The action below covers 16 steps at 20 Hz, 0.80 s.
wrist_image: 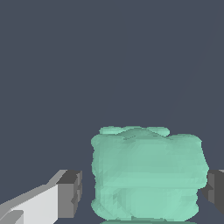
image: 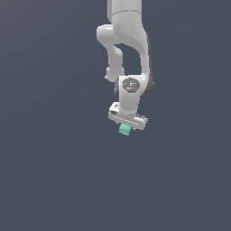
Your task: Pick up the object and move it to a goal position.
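The hand (image: pixel 126 127) is seen pointed downward at the end of the white arm (image: pixel 127 43), with the object (image: pixel 124 130) set between its fingers. In the wrist view the hand (wrist_image: pixel 144 190) is shown with one dark pad (wrist_image: pixel 70 193) just beside the object (wrist_image: pixel 148 175), a narrow gap being visible between them, while the other pad (wrist_image: pixel 215 189) appears to meet the object's opposite side. Whether the fingers are actually clamped on the object cannot be told from either picture.

The object is a teal-green, blocky piece with faint ridges. In the exterior view it is seen just below the hand's body, only its lower part being exposed; the fingers there are too small to be made out. In the wrist view its lower edge is cut off by the frame, and the second pad is cut off at the frame edge as well.

The ridged surface and lumpy outline of the object are shown only by the wrist view. The arm's joints and links above the object, cut off at the frame's upper edge, are shown only by the exterior view.

Around the object nothing but a flat, uniform dark grey-blue field is rendered. No edge of a table can be made out, so it cannot be told whether the object is resting on a surface or held above it.
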Available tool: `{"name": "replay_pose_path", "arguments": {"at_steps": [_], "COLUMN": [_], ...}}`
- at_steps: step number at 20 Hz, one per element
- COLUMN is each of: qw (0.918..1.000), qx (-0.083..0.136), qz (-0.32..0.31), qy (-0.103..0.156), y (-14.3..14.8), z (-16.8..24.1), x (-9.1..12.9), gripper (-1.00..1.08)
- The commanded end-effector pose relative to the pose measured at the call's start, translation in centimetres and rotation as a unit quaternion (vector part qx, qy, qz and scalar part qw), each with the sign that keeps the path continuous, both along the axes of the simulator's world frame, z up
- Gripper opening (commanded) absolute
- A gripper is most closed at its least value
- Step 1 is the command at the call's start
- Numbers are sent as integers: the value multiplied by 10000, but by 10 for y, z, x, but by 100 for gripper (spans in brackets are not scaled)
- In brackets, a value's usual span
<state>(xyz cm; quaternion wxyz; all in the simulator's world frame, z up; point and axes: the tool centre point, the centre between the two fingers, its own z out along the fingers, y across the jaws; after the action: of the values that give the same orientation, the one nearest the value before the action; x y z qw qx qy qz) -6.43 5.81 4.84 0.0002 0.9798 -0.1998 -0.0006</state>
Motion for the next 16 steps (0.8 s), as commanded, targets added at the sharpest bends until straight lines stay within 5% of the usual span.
{"name": "replay_pose_path", "arguments": {"at_steps": [1, 3, 4, 16], "qw": [10000, 10000, 10000, 10000], "qx": [1, 1, 1, 3], "qz": [-2, -2, -2, 3], "qy": [-6, -6, -6, -10], "y": [0, 0, 0, 2], "z": [-5, -6, -6, -5], "x": [1, 1, 1, 1], "gripper": [100, 100, -100, -100]}}
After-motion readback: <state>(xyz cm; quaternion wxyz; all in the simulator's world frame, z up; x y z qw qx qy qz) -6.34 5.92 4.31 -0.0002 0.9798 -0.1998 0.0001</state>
